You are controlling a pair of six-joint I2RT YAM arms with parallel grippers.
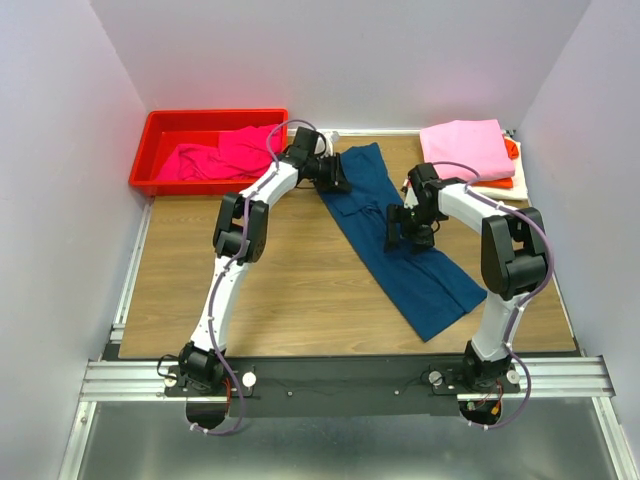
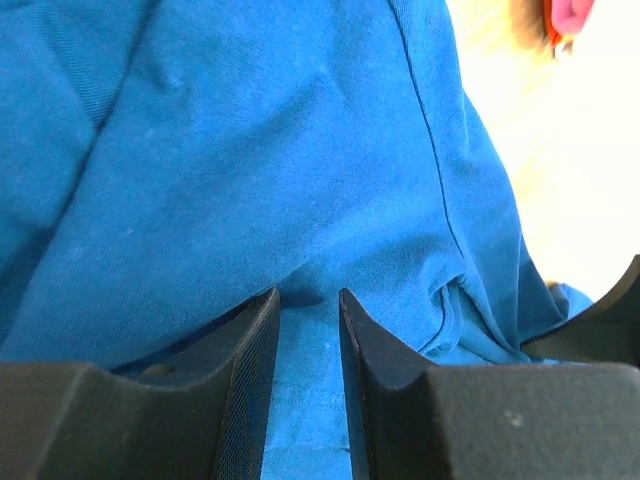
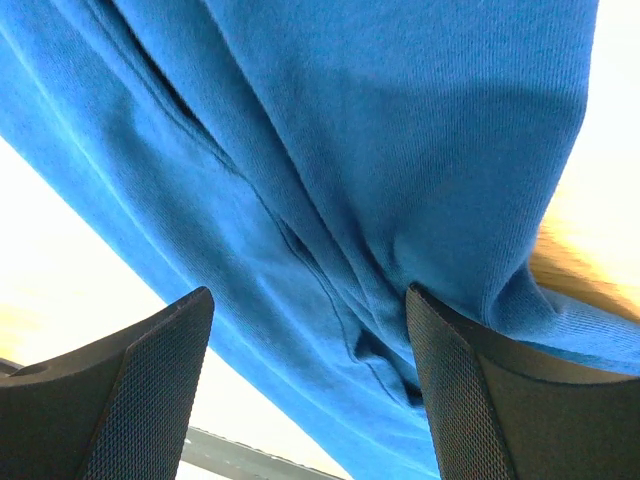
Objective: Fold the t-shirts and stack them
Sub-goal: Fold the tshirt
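Note:
A dark navy t-shirt lies in a long diagonal band across the middle of the table. My left gripper is at the band's far left edge. In the left wrist view its jaws stand almost together, with blue cloth bunched at the tips. My right gripper rests on the middle of the band. It is open, with blue cloth spread between the jaws. A light pink tee lies folded at the back right, on top of an orange tee and a cream tee.
A red plastic bin stands at the back left with magenta tees heaped inside. White walls close in the left, right and back sides. Bare wood shows at the front left.

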